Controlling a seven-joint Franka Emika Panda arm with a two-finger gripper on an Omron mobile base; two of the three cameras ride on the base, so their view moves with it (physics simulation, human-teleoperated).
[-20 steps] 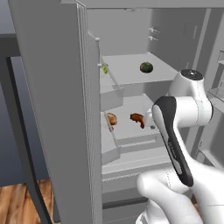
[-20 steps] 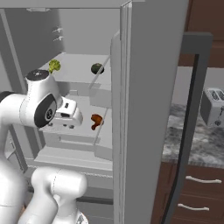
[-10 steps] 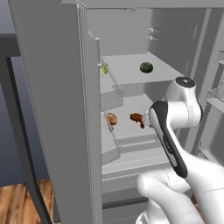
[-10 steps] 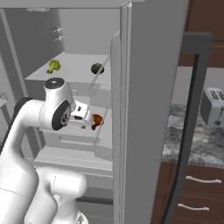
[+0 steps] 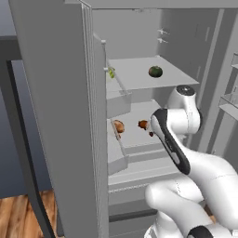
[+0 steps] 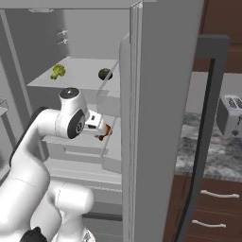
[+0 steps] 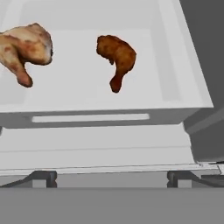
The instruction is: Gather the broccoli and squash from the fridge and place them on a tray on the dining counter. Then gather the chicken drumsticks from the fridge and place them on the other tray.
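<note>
Fingers (image 7: 107, 177) spread wide and empty, now swung inside the fridge (image 5: 56, 93) toward the darker chicken drumstick (image 7: 117, 59); pickup appears imminent.

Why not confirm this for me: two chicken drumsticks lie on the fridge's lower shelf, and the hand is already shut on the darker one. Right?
Not quite. The two chicken drumsticks do lie on the lower shelf of the fridge, but the hand is open and holds nothing. The hand view shows the darker one lying free on the shelf, ahead of the fingers.
</note>
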